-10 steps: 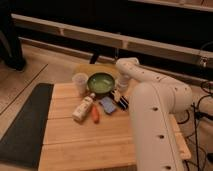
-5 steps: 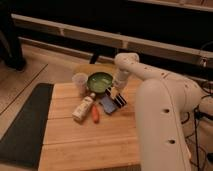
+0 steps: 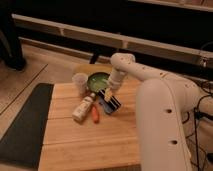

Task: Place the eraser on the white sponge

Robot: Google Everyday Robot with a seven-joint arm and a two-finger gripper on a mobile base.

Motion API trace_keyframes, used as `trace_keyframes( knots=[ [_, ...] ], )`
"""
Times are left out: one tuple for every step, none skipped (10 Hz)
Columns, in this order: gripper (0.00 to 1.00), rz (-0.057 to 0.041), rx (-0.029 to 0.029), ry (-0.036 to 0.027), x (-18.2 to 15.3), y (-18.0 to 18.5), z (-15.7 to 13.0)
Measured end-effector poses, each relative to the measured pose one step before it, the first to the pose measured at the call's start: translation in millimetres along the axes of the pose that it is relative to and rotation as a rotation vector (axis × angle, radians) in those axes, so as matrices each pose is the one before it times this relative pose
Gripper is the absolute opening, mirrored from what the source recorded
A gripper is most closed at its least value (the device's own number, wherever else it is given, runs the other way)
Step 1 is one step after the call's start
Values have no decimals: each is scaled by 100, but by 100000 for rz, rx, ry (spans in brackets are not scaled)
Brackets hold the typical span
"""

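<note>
A: Any brand or writing legible on these things?

B: None that I can make out; the white plastic bottle lies on its side on the light wooden slatted table (image 3: 85, 145), and whatever is on its label is too blurred to read.

A: What else is on the table?

B: An orange carrot-like stick (image 3: 95, 113) lies just beside the bottle. Behind them stand a pale translucent cup (image 3: 79, 82) and a round green bowl (image 3: 97, 81). A dark grey mat (image 3: 24, 125) lies on the floor to the left.

A: What blocks the view?

B: The robot's bulky white arm (image 3: 162, 125) fills the right side and covers that part of the table.

A: And the end effector?

B: The end effector (image 3: 108, 93) hangs at the bowl's right rim, fingers closed, right above the flat pale bluish-white sponge. Whether it grips the eraser I cannot tell.

A: Where is the eraser?

B: I cannot make it out; the flat pale bluish-white sponge (image 3: 104, 98) lies right of the carrot stick.
</note>
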Motion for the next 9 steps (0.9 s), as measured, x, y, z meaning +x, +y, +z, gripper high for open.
trace_keyframes(
  knots=[
    [0, -1663, -2296, 1118, -165, 646, 711],
    [0, -1414, -1623, 1099, -129, 480, 494],
    [1, -889, -742, 1430, 8, 255, 417],
    [10, 265, 1960, 3215, 600, -612, 339],
    [17, 1234, 1932, 1662, 454, -650, 12],
    [20, 637, 488, 544, 258, -250, 51],
    [21, 34, -36, 32, -22, 15, 37],
    [21, -133, -7, 40, -94, 59, 21],
    [21, 24, -11, 11, 14, -6, 8]
  ],
)
